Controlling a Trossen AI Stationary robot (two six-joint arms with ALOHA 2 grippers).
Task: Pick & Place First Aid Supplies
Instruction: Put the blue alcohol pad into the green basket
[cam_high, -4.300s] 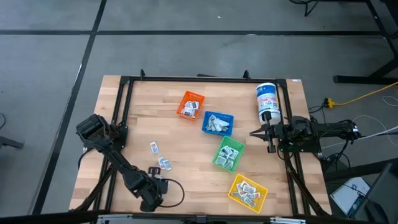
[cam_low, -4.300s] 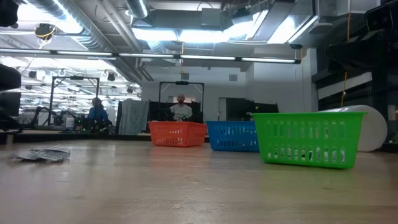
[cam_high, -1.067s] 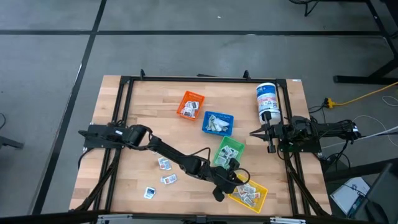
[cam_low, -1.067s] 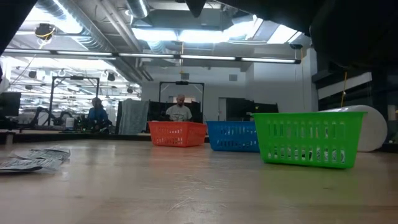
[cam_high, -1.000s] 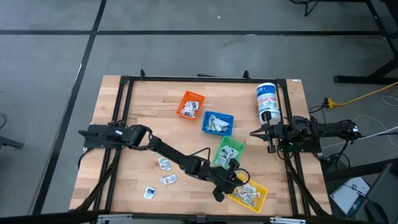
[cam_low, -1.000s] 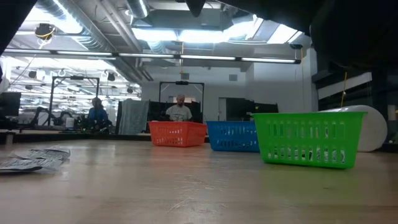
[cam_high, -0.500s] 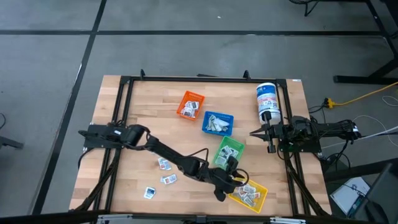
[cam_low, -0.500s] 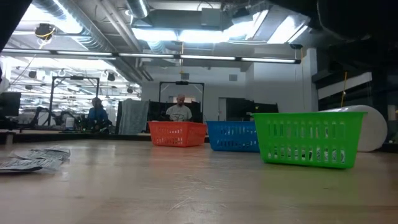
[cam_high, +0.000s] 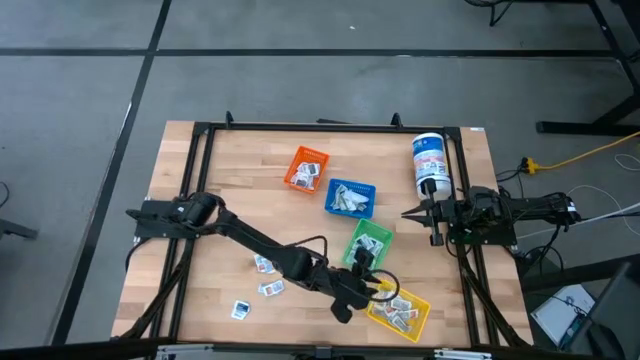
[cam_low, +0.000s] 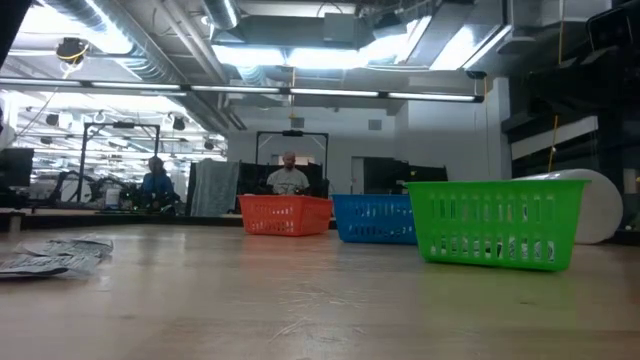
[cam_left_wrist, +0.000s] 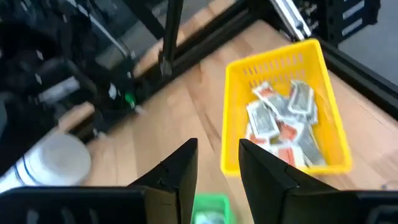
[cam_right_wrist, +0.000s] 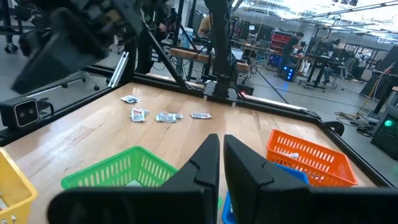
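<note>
Wooden bench (cam_high: 229, 192) inside a black frame, grey workshop floor round it; low view looks across to a lit room w/ a person (cam_low: 290, 175) seated well behind the bins. Going left to right: left arm is based at the left edge and reaches diagonally across the near half, so its hand (cam_high: 345, 297) is raised just left of the yellow bin (cam_high: 375, 312). Loose first aid supplies (cam_high: 264, 264), approx 3 packets, lie on bare wood on the near-left, under/beside that arm — prob. the ones not yet sorted. Left wrist view shows the left hand's fingers (cam_left_wrist: 180, 171) apart w/ nothing between them, i.e. released, yellow bin just beyond, already holding red-print packets (cam_left_wrist: 273, 121). Four bins run in a diagonal, orange bin (cam_high: 306, 168) far, blue bin (cam_high: 350, 198), green bin (cam_high: 367, 246), then yellow nearest, each w/ packets inside, so sorting by print looks the point. White canister (cam_high: 430, 165) stands far right, out of the way. Right hand (cam_high: 418, 211) is parked at the right edge by the canister, fingers pressed together, empty, waiting.
</note>
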